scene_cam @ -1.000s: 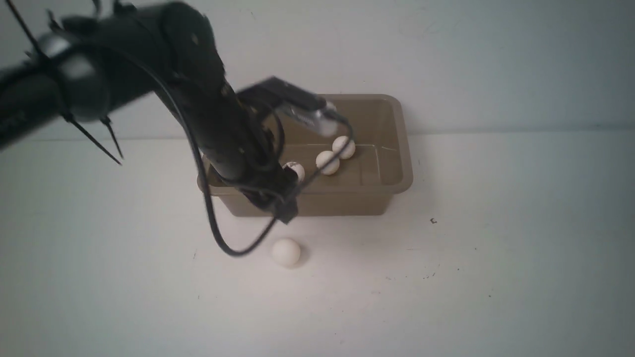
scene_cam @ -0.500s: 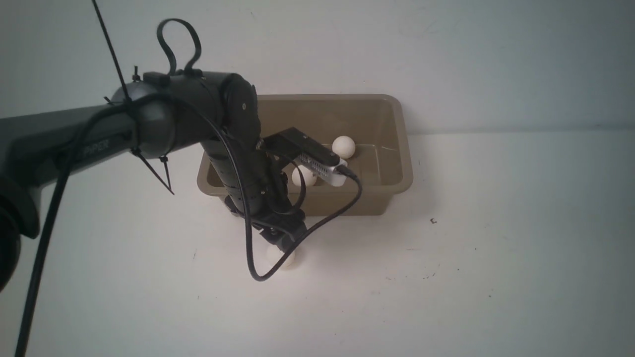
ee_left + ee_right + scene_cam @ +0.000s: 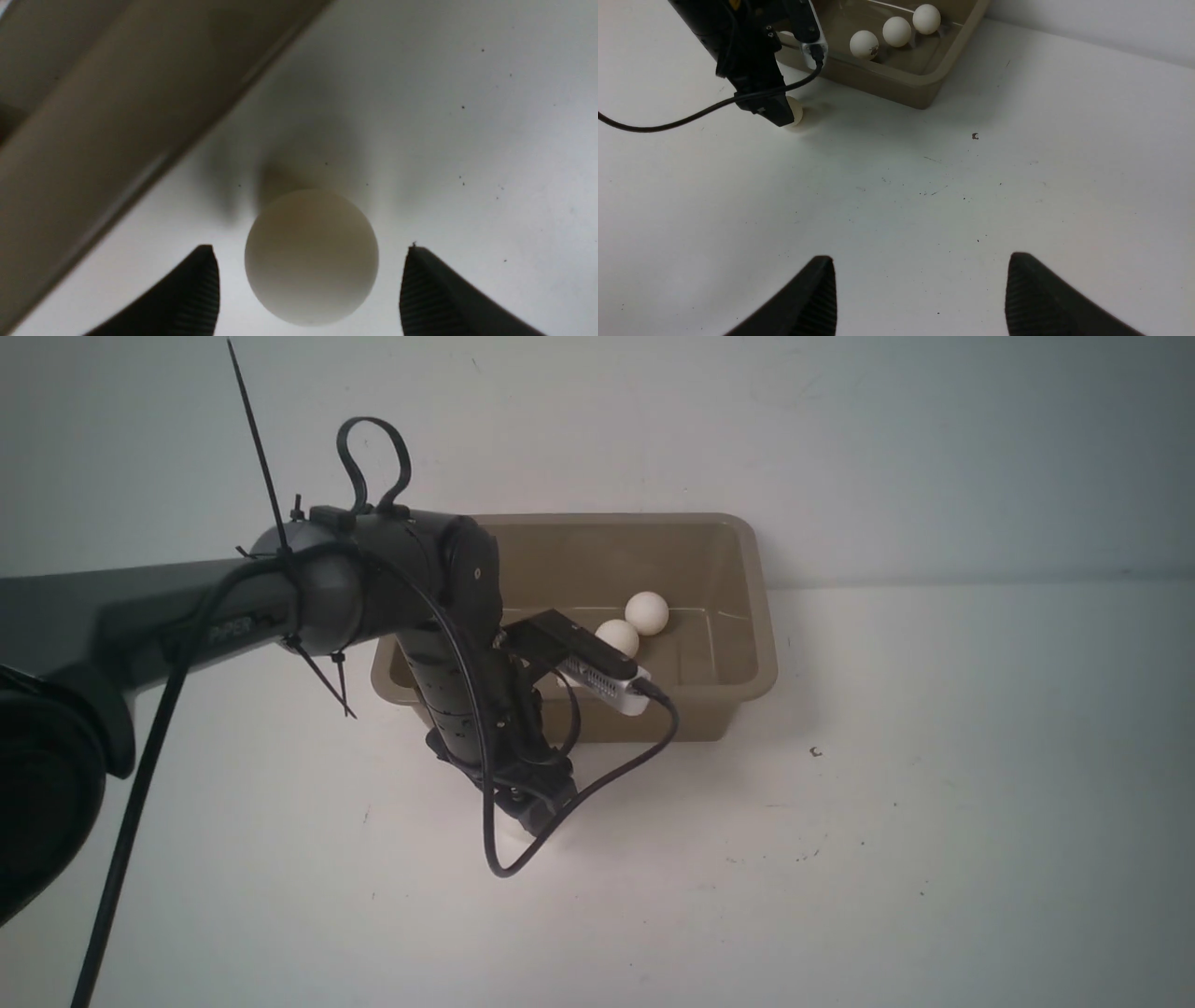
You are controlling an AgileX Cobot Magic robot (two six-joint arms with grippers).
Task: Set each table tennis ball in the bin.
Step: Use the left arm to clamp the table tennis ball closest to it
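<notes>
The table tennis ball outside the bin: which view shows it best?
Left wrist view: the ball sits large and unblocked. In front view the left arm hides nearly all; right wrist view shows only a sliver.

- White matte table (image 3: pixel 934 915) with a small dark speck (image 3: pixel 815 752) lying on it.
- Faint scratches (image 3: pixel 810 852) on the table, nearer the camera than the speck.
- Tiny dark dots (image 3: pixel 894 805), right of the speck.
- Pale wall (image 3: pixel 934 448), rising well behind the speck.
</notes>
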